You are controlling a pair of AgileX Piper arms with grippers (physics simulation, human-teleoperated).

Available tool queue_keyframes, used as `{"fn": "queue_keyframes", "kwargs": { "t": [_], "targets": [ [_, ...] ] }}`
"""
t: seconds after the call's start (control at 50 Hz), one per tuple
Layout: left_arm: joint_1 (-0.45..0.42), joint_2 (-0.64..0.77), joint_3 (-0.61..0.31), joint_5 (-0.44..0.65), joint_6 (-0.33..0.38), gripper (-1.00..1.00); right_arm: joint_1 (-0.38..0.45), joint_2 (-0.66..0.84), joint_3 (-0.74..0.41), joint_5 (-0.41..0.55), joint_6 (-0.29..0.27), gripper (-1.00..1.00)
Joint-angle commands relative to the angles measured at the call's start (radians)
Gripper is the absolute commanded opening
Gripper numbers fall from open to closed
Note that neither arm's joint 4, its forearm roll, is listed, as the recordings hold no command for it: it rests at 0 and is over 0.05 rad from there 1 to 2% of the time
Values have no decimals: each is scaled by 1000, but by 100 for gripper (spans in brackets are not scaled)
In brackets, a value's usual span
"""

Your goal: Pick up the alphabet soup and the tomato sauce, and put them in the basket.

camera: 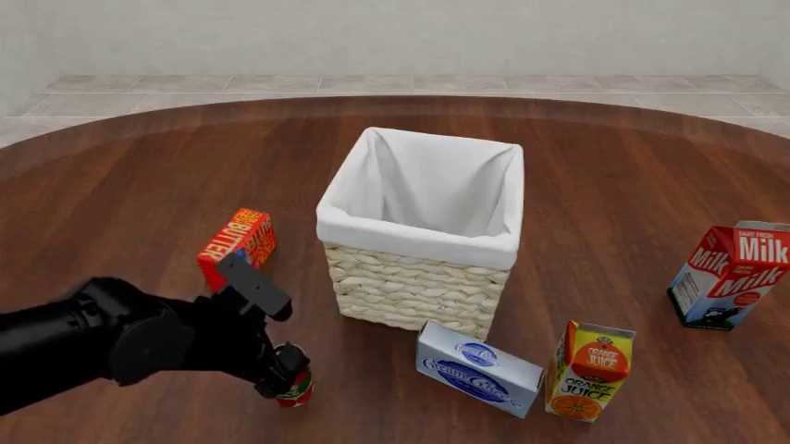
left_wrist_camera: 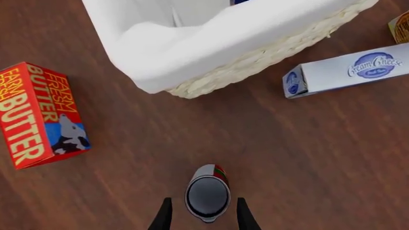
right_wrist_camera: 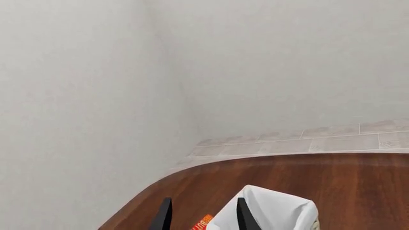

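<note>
Squarely between the left fingers (left_wrist_camera: 164,215), tomato sauce (left_wrist_camera: 208,196) upright

In the front view the can (camera: 295,388) is half covered by the left gripper (camera: 279,370), so contact between fingers and can cannot be judged. In the left wrist view the basket (left_wrist_camera: 255,62) ahead of the gripper is cut off by the edge. Of the right gripper (right_wrist_camera: 199,214) only the fingertips are seen.
</note>
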State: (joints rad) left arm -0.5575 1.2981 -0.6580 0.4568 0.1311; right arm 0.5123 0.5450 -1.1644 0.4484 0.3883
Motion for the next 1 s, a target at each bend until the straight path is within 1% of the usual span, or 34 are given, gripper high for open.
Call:
{"fn": "queue_keyframes", "kwargs": {
  "t": [0.02, 0.16, 0.38, 0.58, 1.0],
  "targets": [
    [1, 13, 15, -27, -6, 100, -1, 0, 1, 0, 0, 100],
    [-3, 23, 28, -46, -12, 100, -1, 0, 1, 0, -1, 100],
    [-28, 37, 47, -72, -41, 100, 0, -3, 0, 3, -1, 100],
    [-32, 45, 61, -91, -49, 100, -1, -3, 0, 3, 0, 100],
    [4, 60, 92, -125, -26, 100, 2, -2, 3, 2, -1, 100]
  ]
}}
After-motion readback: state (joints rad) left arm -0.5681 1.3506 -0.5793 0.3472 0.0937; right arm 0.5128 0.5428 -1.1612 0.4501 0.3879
